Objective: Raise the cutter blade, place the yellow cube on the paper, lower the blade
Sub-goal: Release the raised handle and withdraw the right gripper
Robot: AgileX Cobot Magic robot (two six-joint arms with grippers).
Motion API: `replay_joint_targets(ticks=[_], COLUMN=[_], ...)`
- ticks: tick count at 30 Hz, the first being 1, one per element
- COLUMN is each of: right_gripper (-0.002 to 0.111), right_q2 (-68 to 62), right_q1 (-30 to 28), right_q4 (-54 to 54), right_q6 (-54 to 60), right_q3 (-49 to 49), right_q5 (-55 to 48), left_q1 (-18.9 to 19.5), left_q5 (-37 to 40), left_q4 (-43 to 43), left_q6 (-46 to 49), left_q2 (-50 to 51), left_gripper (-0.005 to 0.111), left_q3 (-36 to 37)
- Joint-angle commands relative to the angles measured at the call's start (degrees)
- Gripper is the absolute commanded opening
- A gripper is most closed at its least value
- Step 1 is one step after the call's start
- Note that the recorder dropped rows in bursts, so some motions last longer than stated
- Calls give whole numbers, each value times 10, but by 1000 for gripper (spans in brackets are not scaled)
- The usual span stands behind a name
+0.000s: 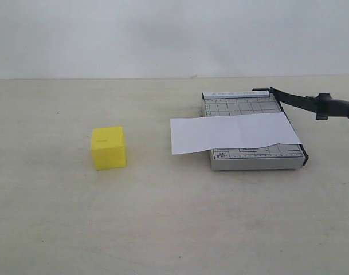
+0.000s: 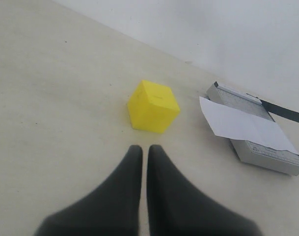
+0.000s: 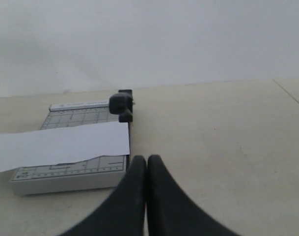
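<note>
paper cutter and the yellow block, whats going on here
Nothing is being handled at the moment. The left fingers and the right fingers are both shut and empty, short of the objects. The cutter blade stands lifted off the grey base. The paper lies across that base. The yellow cube sits on the table, apart from the paper.

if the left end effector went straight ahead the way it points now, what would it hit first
Most likely the yellow cube: it sits just ahead of the shut left end effector, with only bare table between. Height is unclear, so it could pass over it.
</note>
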State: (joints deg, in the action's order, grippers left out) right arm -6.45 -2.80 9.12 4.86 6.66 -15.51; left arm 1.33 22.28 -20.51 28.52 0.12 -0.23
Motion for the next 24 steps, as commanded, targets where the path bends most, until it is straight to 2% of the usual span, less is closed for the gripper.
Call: replay_joint_targets(ticks=[1, 3, 8, 24], right_gripper=[0, 0, 0, 0], right_q2=[7, 25, 64, 64], right_q1=[0, 0, 0, 0], right_q4=[-56, -67, -73, -67], right_q6=[-37, -37, -7, -12], right_q3=[-62, -67, -67, -67], right_q5=[118, 155, 137, 137], left_q1=[1, 1, 1, 1], left_q5=[0, 0, 1, -1], left_q4=[0, 0, 0, 0], left_q6=[-5, -5, -5, -5], left_q2=[-1, -1, -1, -1], left_gripper=[4, 4, 4, 4], left_q3=[2, 2, 2, 2])
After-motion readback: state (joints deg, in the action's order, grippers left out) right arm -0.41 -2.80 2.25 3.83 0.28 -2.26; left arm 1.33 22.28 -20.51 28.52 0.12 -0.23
